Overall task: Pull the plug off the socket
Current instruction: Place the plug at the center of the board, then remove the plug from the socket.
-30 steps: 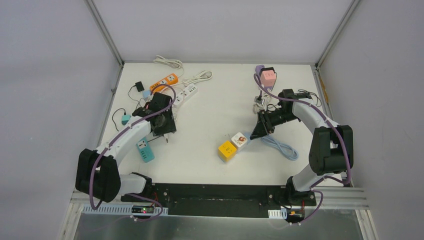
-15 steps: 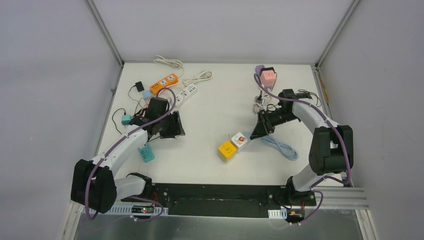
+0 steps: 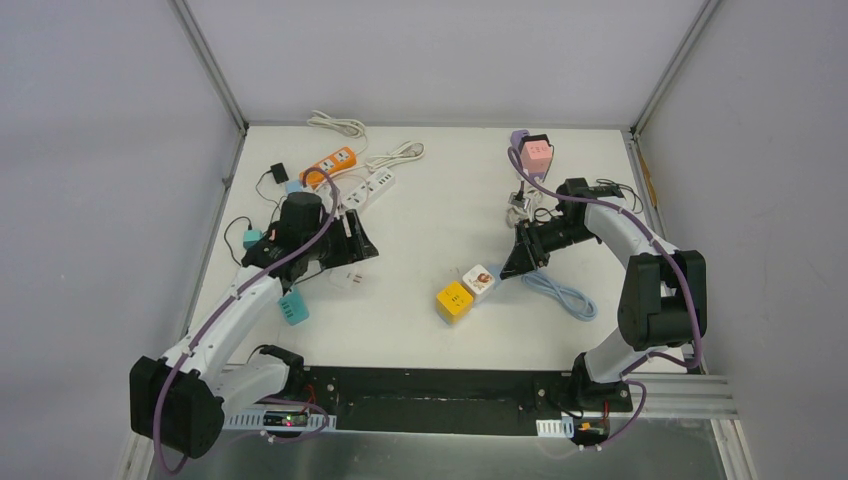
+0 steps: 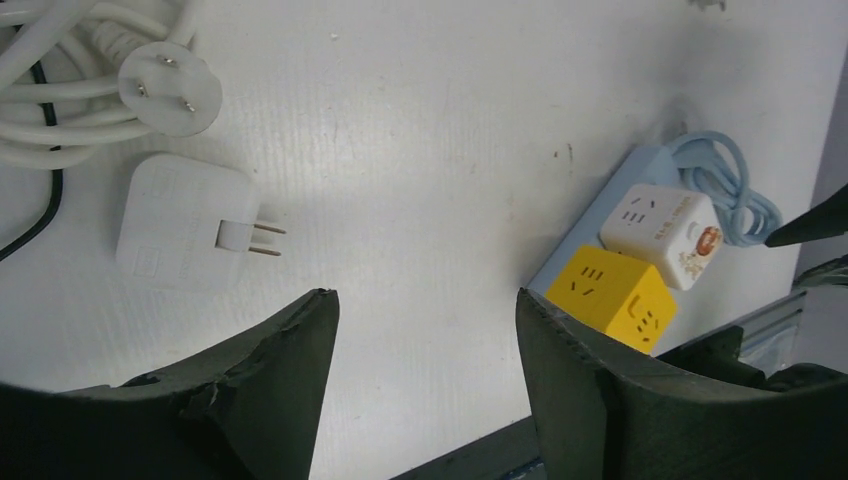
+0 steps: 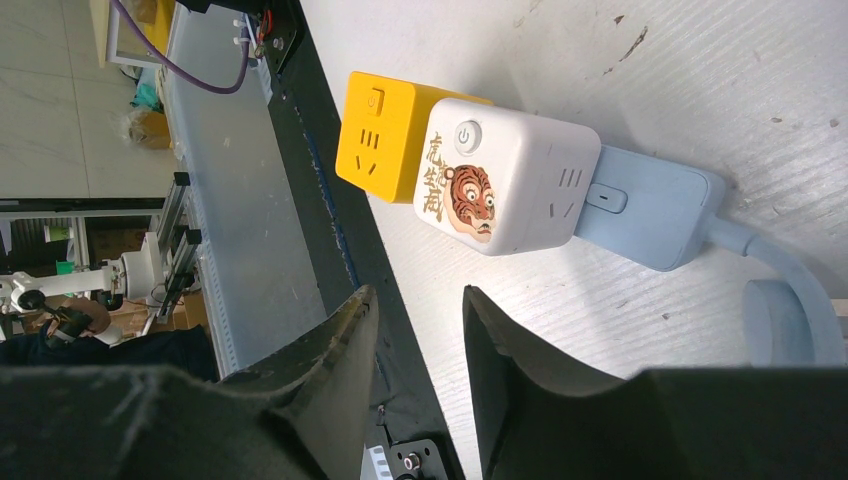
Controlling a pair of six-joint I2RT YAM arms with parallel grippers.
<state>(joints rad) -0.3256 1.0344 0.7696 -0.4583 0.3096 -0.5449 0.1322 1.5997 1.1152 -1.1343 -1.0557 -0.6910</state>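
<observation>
Clutter fills the upper left of the overhead view: an orange power strip (image 3: 330, 163), a white one (image 3: 368, 188) and loose cords. My left tool (image 4: 425, 300) hangs with fingers apart and nothing between them, near the white plug (image 4: 185, 222). The plug lies loose on the tabletop (image 4: 420, 120), prongs bare, well apart from the teal socket strip (image 3: 291, 306). My right tool (image 5: 420, 295), fingers slightly apart and empty, points at a tiger-printed cube (image 5: 500, 175) touching a yellow cube (image 5: 385, 135). A black cable (image 4: 30, 215) is cut off at the wrist view's left edge.
</observation>
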